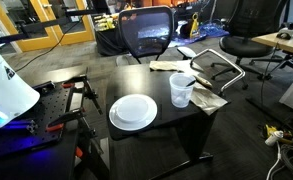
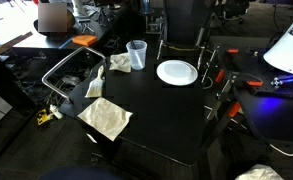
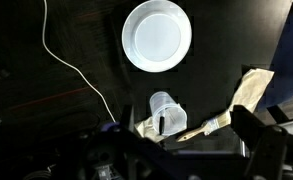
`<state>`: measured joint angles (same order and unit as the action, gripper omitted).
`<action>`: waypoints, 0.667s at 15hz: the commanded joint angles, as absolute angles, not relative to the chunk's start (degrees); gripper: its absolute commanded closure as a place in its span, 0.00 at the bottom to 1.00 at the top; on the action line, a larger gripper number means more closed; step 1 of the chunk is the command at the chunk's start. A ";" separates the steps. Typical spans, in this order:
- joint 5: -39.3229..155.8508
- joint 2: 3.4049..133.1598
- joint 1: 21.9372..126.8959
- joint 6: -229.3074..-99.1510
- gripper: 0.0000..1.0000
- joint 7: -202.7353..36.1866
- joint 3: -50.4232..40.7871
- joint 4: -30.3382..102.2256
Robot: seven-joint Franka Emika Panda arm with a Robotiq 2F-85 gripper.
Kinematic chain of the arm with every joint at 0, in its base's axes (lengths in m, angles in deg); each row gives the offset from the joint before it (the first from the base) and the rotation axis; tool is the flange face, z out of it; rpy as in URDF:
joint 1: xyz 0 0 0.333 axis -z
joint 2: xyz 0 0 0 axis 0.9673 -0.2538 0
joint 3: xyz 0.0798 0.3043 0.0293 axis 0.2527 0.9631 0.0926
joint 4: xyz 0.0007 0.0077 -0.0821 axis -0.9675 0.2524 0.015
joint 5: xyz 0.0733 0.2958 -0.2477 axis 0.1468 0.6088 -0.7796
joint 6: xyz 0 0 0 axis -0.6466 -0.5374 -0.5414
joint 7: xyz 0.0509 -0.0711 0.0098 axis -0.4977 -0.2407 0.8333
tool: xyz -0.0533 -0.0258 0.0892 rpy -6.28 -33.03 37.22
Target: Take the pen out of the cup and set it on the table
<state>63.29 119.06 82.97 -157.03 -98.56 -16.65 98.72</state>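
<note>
Wrist view, black surface (image 3: 76, 40): white plate (image 3: 157, 36) top centre. Cup (image 3: 166, 106) lower centre, pen (image 3: 163, 123) still inside it. Crumpled napkin (image 3: 251, 90) right of the cup. Fingers (image 3: 258, 135) dark and blurred along the bottom edge; they are fully open and hold nothing.
</note>
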 commanded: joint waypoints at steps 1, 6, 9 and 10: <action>66.79 116.16 82.23 -157.76 0.00 -94.93 -14.04 96.08; 67.70 113.51 82.19 -162.34 0.00 -84.45 -7.04 96.41; 66.12 111.98 82.86 -170.16 0.00 -76.02 -2.02 98.80; 65.59 111.37 83.17 -172.96 0.00 -73.06 -0.45 99.58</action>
